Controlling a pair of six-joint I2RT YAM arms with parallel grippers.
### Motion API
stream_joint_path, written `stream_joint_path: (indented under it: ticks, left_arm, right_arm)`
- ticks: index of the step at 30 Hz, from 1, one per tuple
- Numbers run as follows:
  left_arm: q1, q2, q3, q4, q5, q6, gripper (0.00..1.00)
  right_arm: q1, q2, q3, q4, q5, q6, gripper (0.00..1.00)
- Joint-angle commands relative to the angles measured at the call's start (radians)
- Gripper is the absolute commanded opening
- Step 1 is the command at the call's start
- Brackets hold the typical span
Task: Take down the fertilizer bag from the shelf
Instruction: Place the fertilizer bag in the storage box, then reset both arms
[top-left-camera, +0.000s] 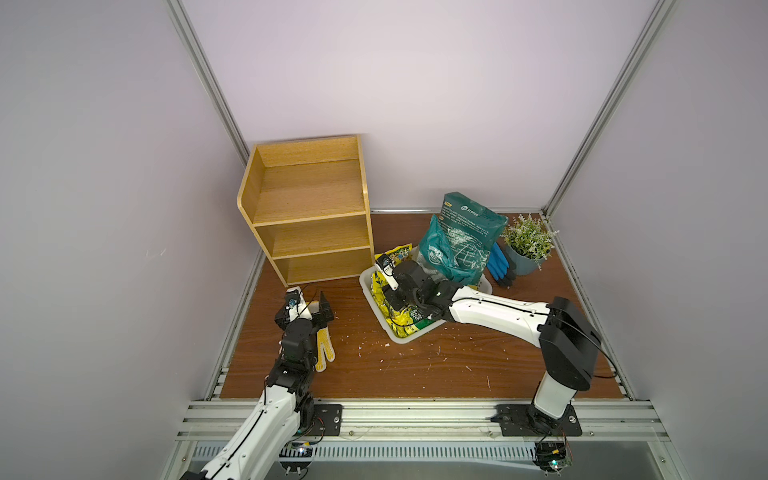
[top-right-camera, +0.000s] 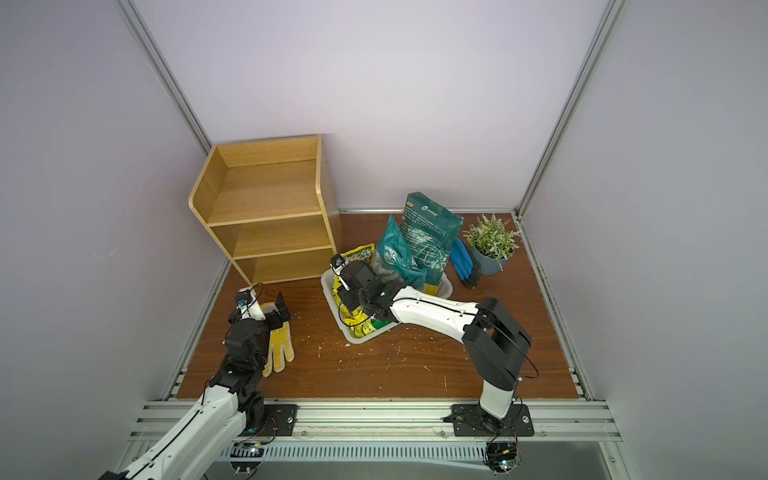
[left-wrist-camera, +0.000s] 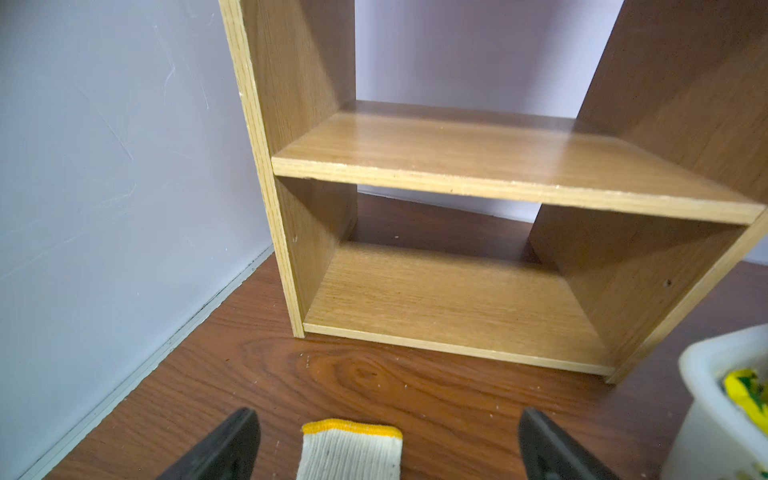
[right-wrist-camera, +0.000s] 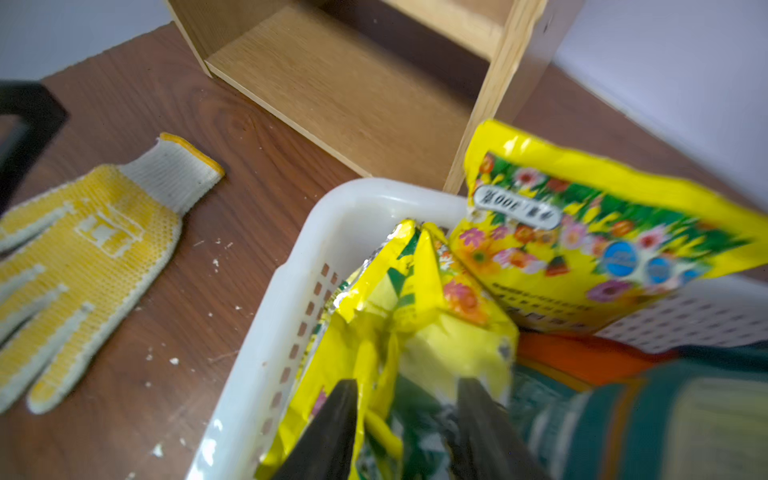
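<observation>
Yellow fertilizer bag (right-wrist-camera: 415, 332) lies in the basket (right-wrist-camera: 361, 195), shelf (top-left-camera: 307, 195) bare: release step. Right claw (right-wrist-camera: 407, 382) parted over it, left claw (left-wrist-camera: 386, 411) released wide. Next: lift clear.

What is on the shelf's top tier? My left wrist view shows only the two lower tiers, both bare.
Observer: Nothing. In both top views the shelf has a bare top tier too.
Operator: Then where are the bags?
Observer: Two yellow flower-print bags are in the white basket beside the shelf, one leaning upright and one crumpled.
Operator: And the right arm?
Observer: The right gripper is down in the basket with its jaws apart over the crumpled bag. I cannot tell whether they pinch it.
</observation>
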Motion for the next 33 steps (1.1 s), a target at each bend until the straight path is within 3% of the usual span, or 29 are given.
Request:
stream_joint_path:
  ticks: [1, 8, 14, 16, 20, 24, 27, 29, 33]
  left_arm:
    - [0.009, 0.088, 0.008, 0.206, -0.017, 0.08, 1.0]
    - [0.072, 0.356, 0.047, 0.406, 0.058, 0.075, 1.0]
    - [0.137, 0.633, 0.117, 0.571, 0.081, 0.067, 0.99]
    - [0.141, 0.687, 0.155, 0.582, 0.147, 0.095, 0.99]
    - [0.143, 0.743, 0.208, 0.55, 0.251, 0.151, 0.99]
    - [0.144, 0.698, 0.17, 0.569, 0.277, 0.159, 0.99]
    - [0.144, 0.701, 0.16, 0.6, 0.234, 0.159, 0.99]
    - [0.144, 0.73, 0.137, 0.71, 0.193, 0.192, 0.99]
    - [0.15, 0.919, 0.131, 0.906, 0.101, 0.164, 0.99]
  right_arm:
    - [-0.012, -0.185, -0.018, 0.073, 0.091, -0.086, 0.6]
    - [-0.137, -0.516, -0.256, 0.226, 0.206, -0.163, 0.8]
    - [-0.332, -0.697, -0.516, 0.306, 0.354, -0.207, 0.85]
    - [-0.411, -0.742, -0.615, 0.362, 0.375, -0.19, 0.85]
    - [-0.609, -0.803, -0.795, 0.457, 0.341, -0.049, 0.84]
    - [-0.718, -0.829, -0.934, 0.578, 0.36, 0.037, 0.84]
    - [-0.819, -0.799, -1.002, 0.654, 0.27, 0.092, 0.84]
    - [-0.873, -0.726, -1.061, 0.817, 0.109, 0.063, 0.83]
    - [-0.895, -0.532, -1.09, 1.073, -0.028, 0.037, 0.84]
